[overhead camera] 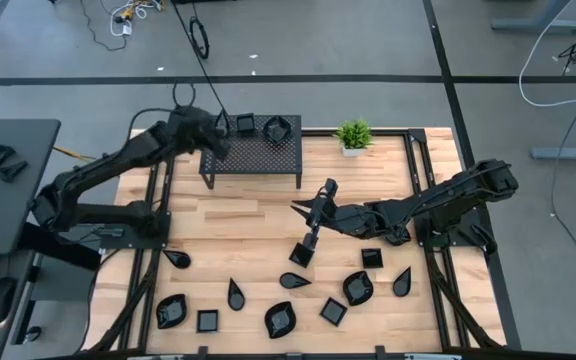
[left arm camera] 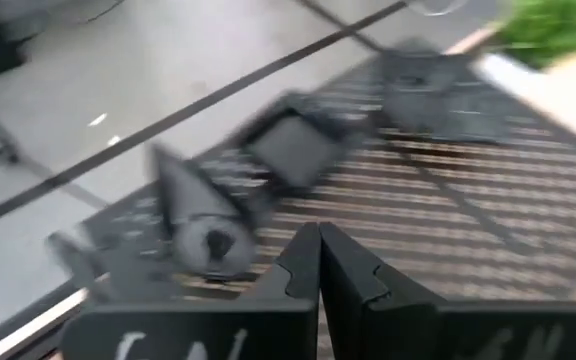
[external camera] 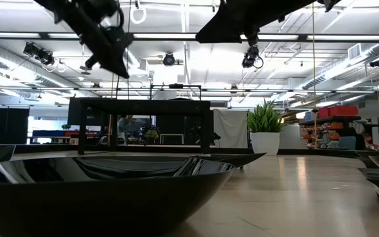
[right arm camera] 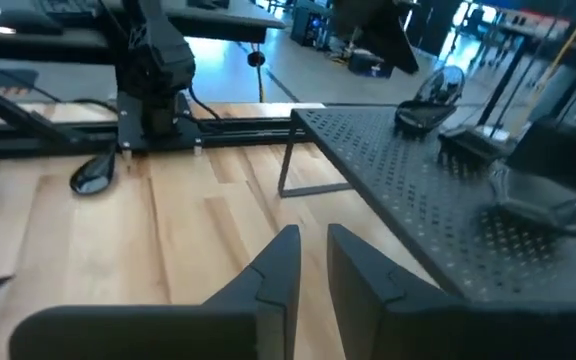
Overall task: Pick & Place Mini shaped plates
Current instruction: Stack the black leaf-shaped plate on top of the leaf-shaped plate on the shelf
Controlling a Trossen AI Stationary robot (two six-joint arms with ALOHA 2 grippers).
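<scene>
Left gripper (overhead camera: 220, 140), shut and empty, hovers over the mesh rack's (overhead camera: 268, 160) left end, square plate (overhead camera: 245, 124) just beside it; right gripper (overhead camera: 325, 190), slightly parted and empty, hangs mid-table.

Wooden table (overhead camera: 258, 225) carries mesh rack (overhead camera: 253, 155), plates (overhead camera: 280, 319), plant (overhead camera: 353, 135).

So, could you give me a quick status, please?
Left tool shut, empty, over rack. Right tool open, mid-table. Plates on rack and table. Nothing blocking.

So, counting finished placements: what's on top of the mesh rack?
On the rack, three black plates: a teardrop one, a square one and a wavy one. The left gripper covers its left corner.
</scene>
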